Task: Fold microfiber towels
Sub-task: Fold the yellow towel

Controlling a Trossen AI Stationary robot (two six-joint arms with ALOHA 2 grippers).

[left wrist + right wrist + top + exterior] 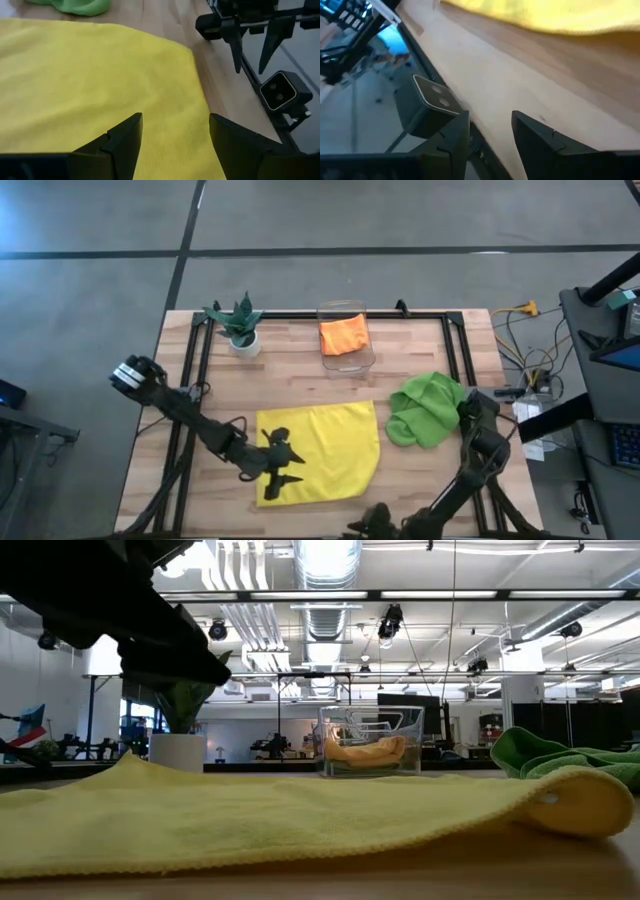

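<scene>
yellow towel (325, 448) lay spread near the bench's (420, 480) front edge. left pincer (283, 463) hovered released over it; right pincer (490, 135) stood parted, empty, at the front edge. snatching one layer could bunch the cloth, spoiling the fold.

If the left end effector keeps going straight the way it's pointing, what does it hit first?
Most likely the yellow towel: the left end effector is open and angled down over it, nothing between. Depth is unclear, so it might skim towards the towel's far edge.
</scene>
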